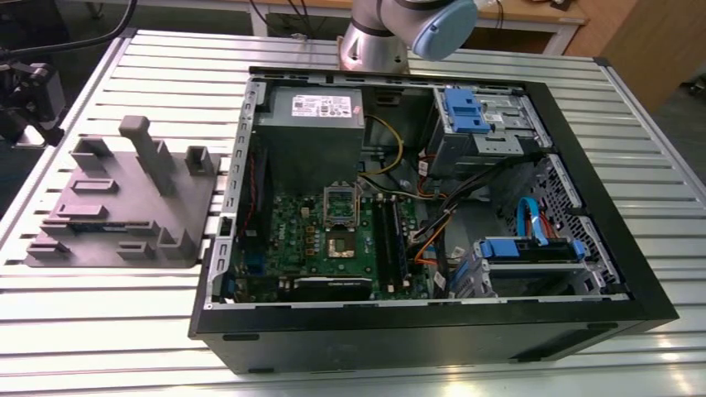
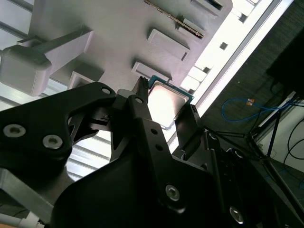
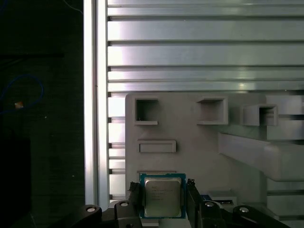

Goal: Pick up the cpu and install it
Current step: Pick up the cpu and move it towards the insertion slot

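Note:
The cpu (image 3: 162,197), a small square chip with a silver top and teal rim, sits between my gripper's two black fingers (image 3: 134,194). In both wrist views the gripper (image 3: 162,186) is shut on its opposite edges. It hangs over the left front part of the grey fixture block (image 3: 190,128), close to the table's end. In the second wrist view the cpu (image 2: 167,102) shows between the same fingertips of the gripper (image 2: 165,97). The green motherboard (image 1: 293,219) lies inside the open computer case (image 1: 596,165), and its dark square socket (image 1: 342,244) is bare.
A tall post (image 1: 149,157) rises from the fixture block (image 1: 121,198), and its top (image 2: 23,71) is near the wrist. The slatted table (image 3: 199,42) ends just beside the fixture, with dark floor beyond. Cables, drive bays and a power supply (image 1: 314,112) crowd the case.

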